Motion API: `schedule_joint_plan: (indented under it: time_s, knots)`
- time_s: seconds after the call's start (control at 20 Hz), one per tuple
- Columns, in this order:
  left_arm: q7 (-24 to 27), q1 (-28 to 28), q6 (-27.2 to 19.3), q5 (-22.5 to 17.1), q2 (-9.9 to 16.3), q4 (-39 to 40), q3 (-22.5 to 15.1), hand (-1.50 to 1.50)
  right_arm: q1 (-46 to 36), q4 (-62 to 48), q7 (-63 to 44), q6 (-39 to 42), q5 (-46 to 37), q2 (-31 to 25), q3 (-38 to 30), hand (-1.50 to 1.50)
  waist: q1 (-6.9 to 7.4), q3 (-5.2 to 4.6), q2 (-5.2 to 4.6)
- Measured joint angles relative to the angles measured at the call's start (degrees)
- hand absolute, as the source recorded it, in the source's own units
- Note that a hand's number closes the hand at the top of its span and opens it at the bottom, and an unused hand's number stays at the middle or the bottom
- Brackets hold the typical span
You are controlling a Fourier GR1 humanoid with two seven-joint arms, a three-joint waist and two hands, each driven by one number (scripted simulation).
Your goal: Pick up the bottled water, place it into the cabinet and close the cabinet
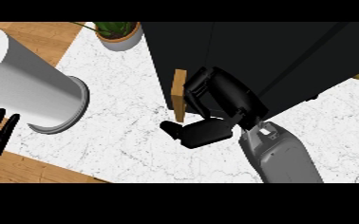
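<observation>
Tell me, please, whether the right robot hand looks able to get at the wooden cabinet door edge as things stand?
Probably yes: the right robot hand is already right against the wooden door edge of the black cabinet, with nothing between them.

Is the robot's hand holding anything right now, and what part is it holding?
No bottle shows. The right hand is at the wooden edge of the cabinet door; whether it grips it cannot be told. The left hand holds nothing.

A white marble counter (119, 137) runs across the middle, with wood flooring (38, 38) showing past its edges. A large grey cylinder (35, 92) stands upright at the left (its rim toward the counter), and a potted plant (119, 32) stands near the top.
</observation>
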State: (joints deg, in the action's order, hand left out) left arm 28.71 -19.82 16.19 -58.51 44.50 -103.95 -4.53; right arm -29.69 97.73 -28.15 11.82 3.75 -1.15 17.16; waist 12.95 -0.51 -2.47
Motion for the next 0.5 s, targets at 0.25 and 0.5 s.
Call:
schedule_joint_plan:
  time_s: [0.25, 0.5]
  knots:
    - [0.1, -0.3, 0.8, -0.7, -0.1, 0.5, 0.5, -1.50, -8.7, -9.4, -1.0, -8.5, 1.0, 1.2, -2.4, -1.50, -0.55, 0.30, 0.39]
    - [0.3, -0.8, 1.7, -0.8, -0.4, 1.0, 0.6, -1.50, -12.1, -13.8, -2.0, -14.4, 4.6, 1.2, -1.3, -1.50, -1.18, 0.40, 1.04]
